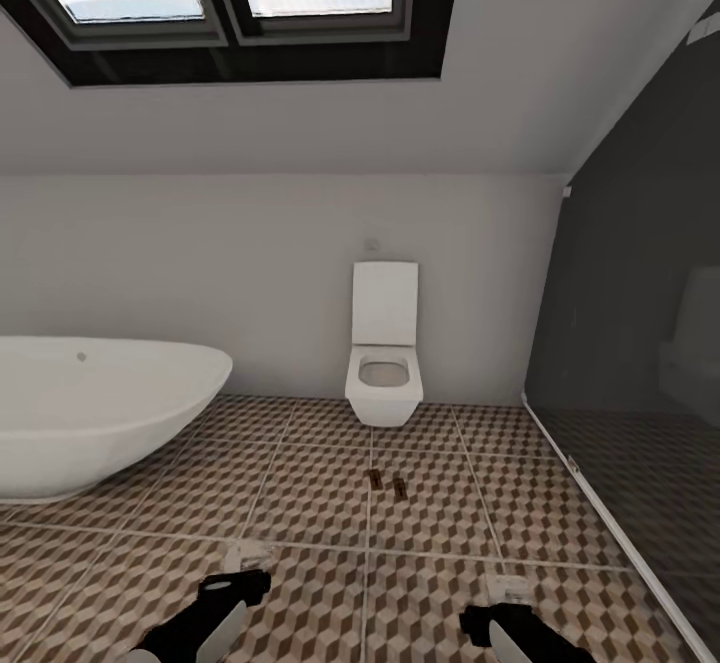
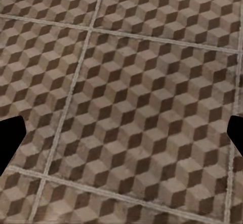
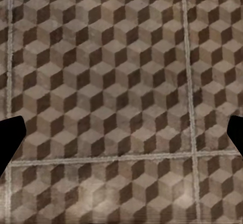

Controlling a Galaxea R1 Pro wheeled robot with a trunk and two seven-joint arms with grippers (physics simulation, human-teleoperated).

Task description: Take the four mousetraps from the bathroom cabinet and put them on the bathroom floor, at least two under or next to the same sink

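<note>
Two mousetraps (image 1: 387, 484) lie side by side on bathroom floor (image 1: 300, 503) before toilet (image 1: 383, 348)

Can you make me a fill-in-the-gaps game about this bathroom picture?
1. The two small dark brown wooden mousetraps lie on the cube-patterned tiled floor in front of the white ____.
2. The big white oval ____ stands at the left side of the head view.
3. In the sloped ceiling above there are two ____.
4. The left gripper and the right gripper are both ____, with bare tiles between their fingertips.

Missing words: toilet; bathtub; skylight windows; open
</note>
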